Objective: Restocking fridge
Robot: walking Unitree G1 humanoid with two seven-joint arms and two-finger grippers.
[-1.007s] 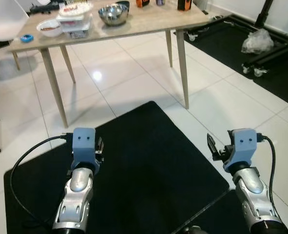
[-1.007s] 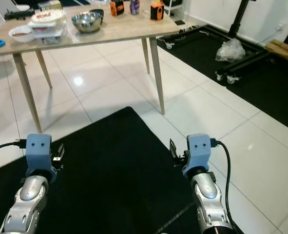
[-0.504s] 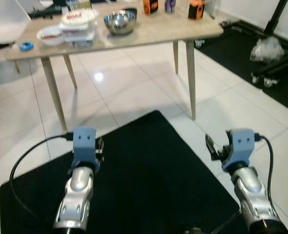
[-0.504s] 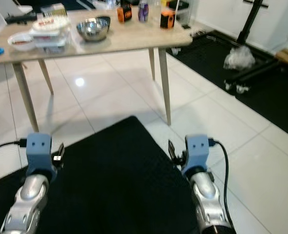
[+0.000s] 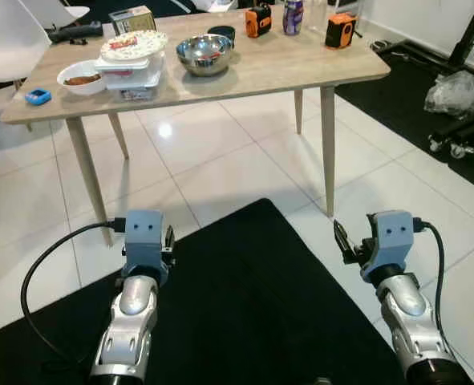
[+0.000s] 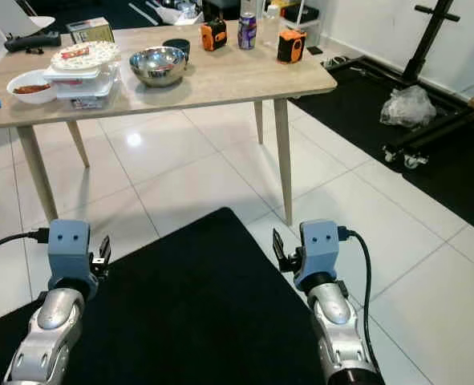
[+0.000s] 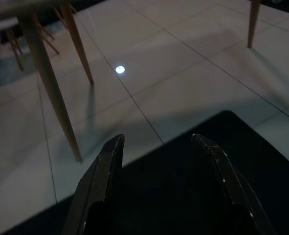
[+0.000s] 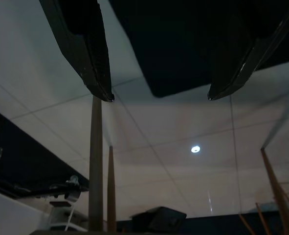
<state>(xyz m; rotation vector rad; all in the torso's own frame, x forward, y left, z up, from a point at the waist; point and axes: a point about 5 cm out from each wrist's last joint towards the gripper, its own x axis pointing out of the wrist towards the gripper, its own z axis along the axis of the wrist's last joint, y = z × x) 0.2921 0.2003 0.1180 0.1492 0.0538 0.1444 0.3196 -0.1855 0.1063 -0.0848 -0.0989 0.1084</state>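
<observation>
A wooden table (image 5: pixel 277 68) stands ahead. On it sit stacked food containers (image 5: pixel 131 60), a white bowl (image 5: pixel 80 76) of food, a steel bowl (image 5: pixel 204 52), a dark cup (image 5: pixel 220 33), a can (image 5: pixel 292 16) and two orange-black objects (image 5: pixel 258 19). My left gripper (image 7: pixel 156 139) is held high over the black mat (image 5: pixel 245 321), open and empty. My right gripper (image 8: pixel 159 95) is also open and empty, near the mat's right edge.
A white chair (image 5: pixel 8 36) stands left of the table. A small blue object (image 5: pixel 38 96) lies at the table's left end. A black stand on wheels (image 5: pixel 461 120) with a plastic bag (image 5: pixel 453 90) sits on dark flooring at right. White tiles (image 5: pixel 220 152) lie between mat and table.
I have rolled forward, so the table shows lower and fuller in view. Both arms keep the same pose, grippers unchanged.
</observation>
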